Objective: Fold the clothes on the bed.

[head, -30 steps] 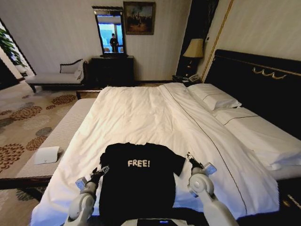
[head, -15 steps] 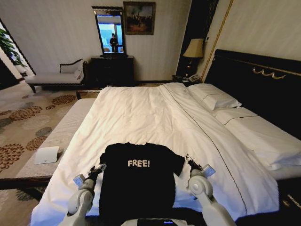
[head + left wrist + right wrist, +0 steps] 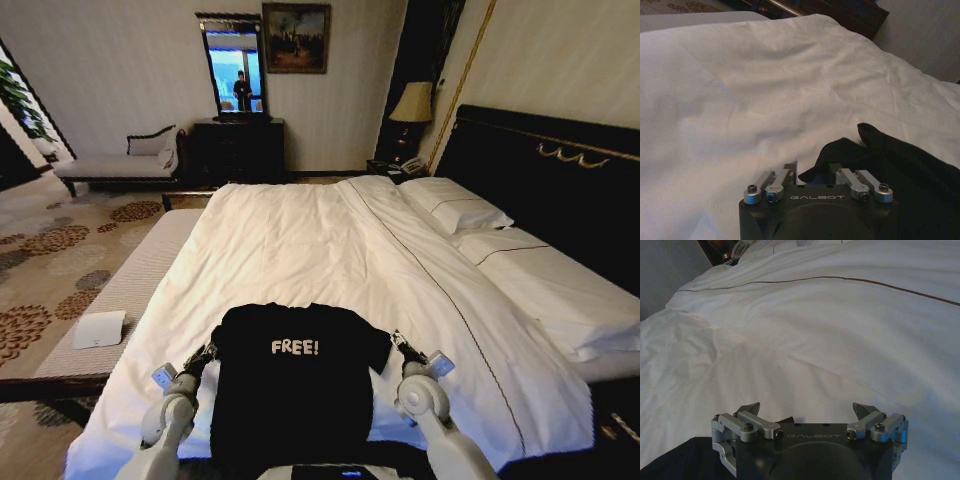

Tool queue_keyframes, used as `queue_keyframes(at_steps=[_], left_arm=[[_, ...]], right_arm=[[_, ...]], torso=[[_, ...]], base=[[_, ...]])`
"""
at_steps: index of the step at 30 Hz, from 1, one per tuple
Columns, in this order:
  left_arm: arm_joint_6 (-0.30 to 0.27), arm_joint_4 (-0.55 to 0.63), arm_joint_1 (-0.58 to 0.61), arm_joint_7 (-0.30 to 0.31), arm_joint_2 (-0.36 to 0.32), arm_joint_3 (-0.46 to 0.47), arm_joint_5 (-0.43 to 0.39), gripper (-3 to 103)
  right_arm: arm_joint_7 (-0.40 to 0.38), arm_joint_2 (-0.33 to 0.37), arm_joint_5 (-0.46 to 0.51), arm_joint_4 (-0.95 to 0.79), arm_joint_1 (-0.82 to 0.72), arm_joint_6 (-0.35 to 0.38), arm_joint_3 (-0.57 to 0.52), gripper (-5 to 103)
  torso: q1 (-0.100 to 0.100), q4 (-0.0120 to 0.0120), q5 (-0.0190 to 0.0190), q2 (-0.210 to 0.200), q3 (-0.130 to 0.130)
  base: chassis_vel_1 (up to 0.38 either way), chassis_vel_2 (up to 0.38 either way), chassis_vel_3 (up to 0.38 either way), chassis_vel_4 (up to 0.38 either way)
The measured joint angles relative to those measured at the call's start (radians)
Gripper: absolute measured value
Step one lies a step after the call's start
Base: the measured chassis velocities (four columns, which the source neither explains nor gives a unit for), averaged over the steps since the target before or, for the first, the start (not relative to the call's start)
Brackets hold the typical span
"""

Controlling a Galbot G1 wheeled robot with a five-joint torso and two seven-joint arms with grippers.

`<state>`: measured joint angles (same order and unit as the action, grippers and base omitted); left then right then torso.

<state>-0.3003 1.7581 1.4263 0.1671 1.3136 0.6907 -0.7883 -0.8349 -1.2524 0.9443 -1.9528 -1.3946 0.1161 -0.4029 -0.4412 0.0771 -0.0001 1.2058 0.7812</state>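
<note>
T-shirt: black T-shirt (image 3: 296, 385) with white "FREE!" lettering is lying flat, chest up, on the near end of the bed (image 3: 300, 250), collar pointing away from the robot, hem at the near edge.
Left gripper: left gripper (image 3: 205, 354) is sitting at the shirt's left sleeve; in the left wrist view (image 3: 812, 172) its fingers are standing apart with the sleeve edge lying between them, contact hard to tell.
Right gripper: right gripper (image 3: 399, 342) is sitting at the right sleeve; in the right wrist view (image 3: 807, 410) its fingers are spread wide over the white duvet (image 3: 840, 340), a dark corner of fabric showing between them, gripping nothing as far as I can see.
Edges: both sleeves are lying just inside the grippers; shirt body is lying between the two arms.
Open room: wide bare duvet is stretching beyond the collar toward the pillows (image 3: 455, 208) and headboard (image 3: 550, 180); more bare duvet either side.
</note>
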Motion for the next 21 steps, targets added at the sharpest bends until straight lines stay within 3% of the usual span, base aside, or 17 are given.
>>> queue_keyframes(at_steps=[1, 5, 7, 9, 21], left_arm=[[0.000, 0.000, 0.000, 0.000, 0.000, 0.000, 0.000, 32], [-0.003, 0.008, -0.008, 0.009, -0.001, 0.009, -0.009, 11], [-0.005, 0.014, -0.010, 0.010, -0.002, 0.014, -0.014, 11], [-0.009, 0.023, -0.012, 0.013, -0.005, 0.025, -0.024, 2], [-0.052, 0.009, -0.059, 0.054, -0.036, 0.094, -0.109, 0]], right_arm=[[0.000, 0.000, 0.000, 0.000, 0.000, 0.000, 0.000, 100], [0.005, 0.003, 0.000, 0.003, -0.001, 0.000, 0.003, 100], [0.006, 0.003, -0.001, 0.004, -0.002, 0.000, 0.003, 100], [0.008, 0.003, -0.001, 0.006, -0.003, 0.000, 0.003, 100], [0.011, 0.004, -0.002, 0.006, -0.001, 0.000, 0.004, 100]], torso=[[0.000, 0.0000, 0.0000, 0.000, 0.000], [0.000, -0.0001, 0.0000, 0.000, 0.000], [0.000, 0.0000, 0.0001, 0.000, 0.000], [0.000, 0.0000, 0.0000, 0.000, 0.000], [0.000, -0.0001, 0.0000, 0.000, 0.000]], base=[[0.000, 0.000, 0.000, 0.000], [0.000, 0.000, 0.000, 0.000], [0.000, 0.000, 0.000, 0.000], [0.000, 0.000, 0.000, 0.000], [0.000, 0.000, 0.000, 0.000]])
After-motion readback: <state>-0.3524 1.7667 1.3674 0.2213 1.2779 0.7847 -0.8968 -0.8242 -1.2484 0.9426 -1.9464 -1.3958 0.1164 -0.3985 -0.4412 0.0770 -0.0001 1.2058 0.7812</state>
